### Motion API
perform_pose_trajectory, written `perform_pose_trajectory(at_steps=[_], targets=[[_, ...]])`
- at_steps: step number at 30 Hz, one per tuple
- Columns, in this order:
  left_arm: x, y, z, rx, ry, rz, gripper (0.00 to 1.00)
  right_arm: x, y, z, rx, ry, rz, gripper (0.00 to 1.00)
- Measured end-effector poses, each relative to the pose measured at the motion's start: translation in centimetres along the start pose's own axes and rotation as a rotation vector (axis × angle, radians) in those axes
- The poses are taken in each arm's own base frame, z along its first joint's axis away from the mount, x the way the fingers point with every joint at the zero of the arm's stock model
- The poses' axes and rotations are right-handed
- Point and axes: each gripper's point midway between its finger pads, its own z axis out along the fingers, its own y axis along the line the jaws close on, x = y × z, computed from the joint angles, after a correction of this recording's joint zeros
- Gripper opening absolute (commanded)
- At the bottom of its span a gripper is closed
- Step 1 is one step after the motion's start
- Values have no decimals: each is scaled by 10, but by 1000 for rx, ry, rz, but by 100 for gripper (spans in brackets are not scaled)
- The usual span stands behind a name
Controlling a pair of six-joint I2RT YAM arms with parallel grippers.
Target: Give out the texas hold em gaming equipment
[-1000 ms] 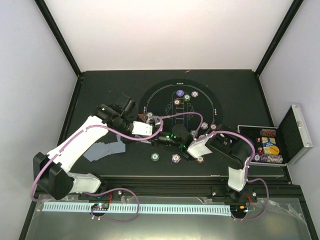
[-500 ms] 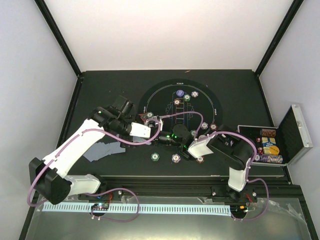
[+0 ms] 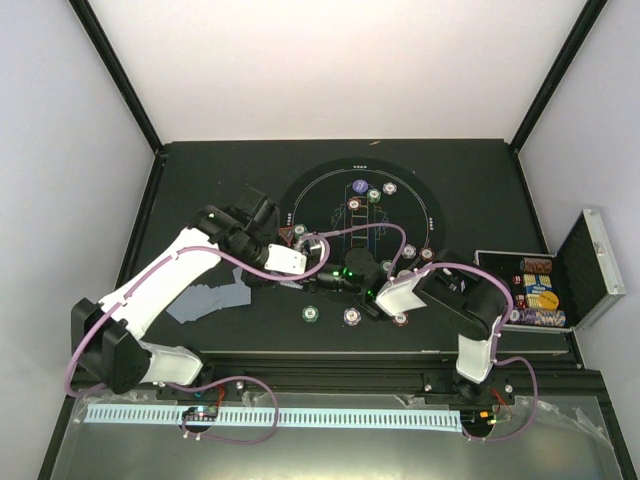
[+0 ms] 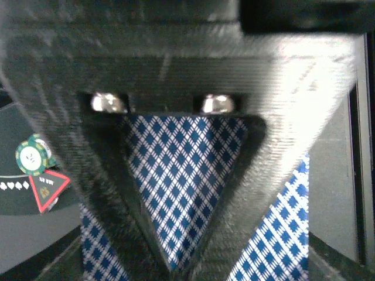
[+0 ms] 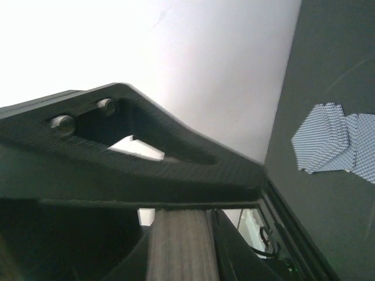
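While the left tool [image 4: 171,266] pinches a deck of cards, chip [image 4: 32,155] and triangle [image 4: 50,187] to its left, the right tool is nearly closed.

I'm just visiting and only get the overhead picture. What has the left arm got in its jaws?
Observer: A deck of cards, blue-diamond back facing the wrist camera; the left jaws look pinched on it.
Visitor: Anything beside it?
Observer: A green chip, seemingly touching the red triangle marker.
Visitor: And the loose cards?
Observer: The right wrist camera shows that card pile overlapping, backs up, same diamond pattern.
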Motion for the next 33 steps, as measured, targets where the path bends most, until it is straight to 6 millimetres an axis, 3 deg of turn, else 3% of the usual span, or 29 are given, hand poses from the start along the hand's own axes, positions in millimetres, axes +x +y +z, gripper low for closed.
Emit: perform_pose_trajectory(at_steps=[3, 6, 11, 21, 33], targets=[[0, -1, -1, -6, 6, 1, 28, 1, -1, 0, 4, 3, -5, 19], [-1, -1, -7, -39, -6, 4, 25, 0, 3, 0, -12, 1, -16, 23], [0, -5, -17, -93, -24, 11, 3, 3, 11, 0, -41, 9, -28, 33], [6, -8, -23, -138, -15, 14, 2, -4, 9, -15, 4, 1, -29, 49], [9, -7, -26, -152, -4, -6, 2, 3, 4, -7, 99, 89, -53, 54]])
